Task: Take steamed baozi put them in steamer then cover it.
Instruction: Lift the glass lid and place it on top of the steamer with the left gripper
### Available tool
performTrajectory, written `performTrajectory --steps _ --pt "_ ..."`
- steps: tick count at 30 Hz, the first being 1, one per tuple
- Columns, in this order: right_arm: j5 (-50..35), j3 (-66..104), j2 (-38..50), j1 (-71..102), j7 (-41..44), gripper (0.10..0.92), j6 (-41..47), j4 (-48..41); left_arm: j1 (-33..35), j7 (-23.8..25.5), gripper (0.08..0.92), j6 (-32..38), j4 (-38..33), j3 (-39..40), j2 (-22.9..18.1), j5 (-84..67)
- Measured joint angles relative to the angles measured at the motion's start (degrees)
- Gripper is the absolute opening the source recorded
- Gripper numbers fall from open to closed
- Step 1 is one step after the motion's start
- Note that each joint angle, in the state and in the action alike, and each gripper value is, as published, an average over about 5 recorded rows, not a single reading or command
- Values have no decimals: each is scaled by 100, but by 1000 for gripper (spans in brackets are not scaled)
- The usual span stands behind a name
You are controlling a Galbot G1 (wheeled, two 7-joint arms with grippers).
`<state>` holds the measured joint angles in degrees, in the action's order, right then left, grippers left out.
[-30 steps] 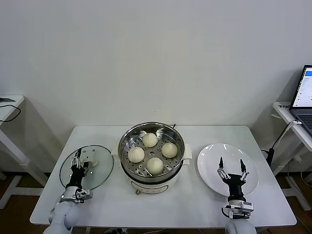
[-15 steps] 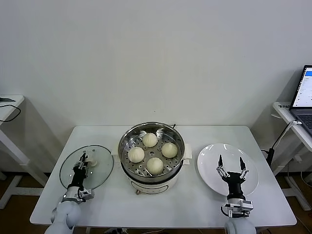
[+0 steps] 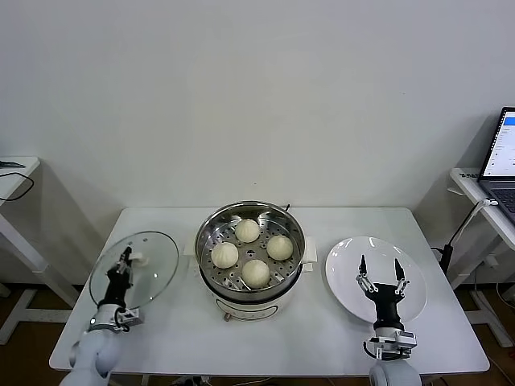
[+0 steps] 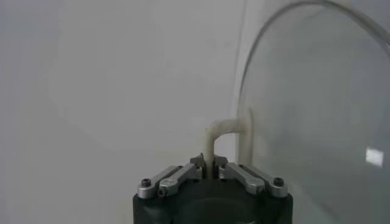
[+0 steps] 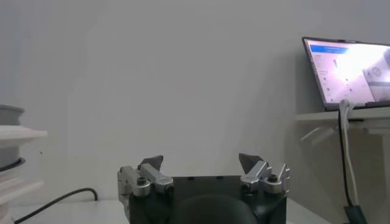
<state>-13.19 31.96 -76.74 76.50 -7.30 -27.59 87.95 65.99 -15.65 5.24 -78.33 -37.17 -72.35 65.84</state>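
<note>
The steamer (image 3: 250,207) stands at the table's middle with several cream-white baozi (image 3: 256,273) on its perforated tray. Left of it, the glass cover (image 3: 149,277) sits tilted on the table. My left gripper (image 3: 124,259) is shut on the cover's cream handle (image 3: 140,258). In the left wrist view the gripper (image 4: 208,163) pinches the thin handle (image 4: 228,126), with the cover's glass (image 4: 317,109) standing on edge beyond it. My right gripper (image 3: 380,262) hovers open over the white plate (image 3: 346,269), nothing between its fingers (image 5: 250,161).
The bare white plate lies right of the steamer. A side table with a laptop (image 3: 503,157) stands at the far right, also in the right wrist view as the laptop (image 5: 350,67). Another side table (image 3: 16,173) is at the far left.
My left gripper has shut on the cover's handle and tilted the cover, shifting it left. The right arm has stayed in place.
</note>
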Motion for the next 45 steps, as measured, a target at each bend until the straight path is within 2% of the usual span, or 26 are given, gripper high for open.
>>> performTrajectory --steps 7,12,17,22,27,34,39,45 --pt "-1 16 -4 34 16 823 -55 25 159 131 194 -147 -1189 -363 121 36" --pt "-21 43 4 68 20 823 -65 58 274 287 194 -307 -2147 -323 148 69" --pt "-49 73 24 85 21 823 -74 59 321 528 194 -597 -3026 187 156 99" --pt "-80 105 43 104 29 823 -111 18 254 845 194 -1107 -3580 1093 82 168" --pt "-123 135 67 107 41 823 -160 -48 98 1241 194 -1665 -3844 2083 -80 362" --pt "-152 140 63 60 59 823 -214 -158 -179 1930 194 -2391 -3861 3183 -346 801" --pt "-161 138 49 27 66 823 -220 -213 -381 2358 194 -2747 -3647 3621 -549 1160" --pt "-170 140 49 6 77 823 -230 -270 -528 2639 194 -2955 -3324 3889 -708 1500"
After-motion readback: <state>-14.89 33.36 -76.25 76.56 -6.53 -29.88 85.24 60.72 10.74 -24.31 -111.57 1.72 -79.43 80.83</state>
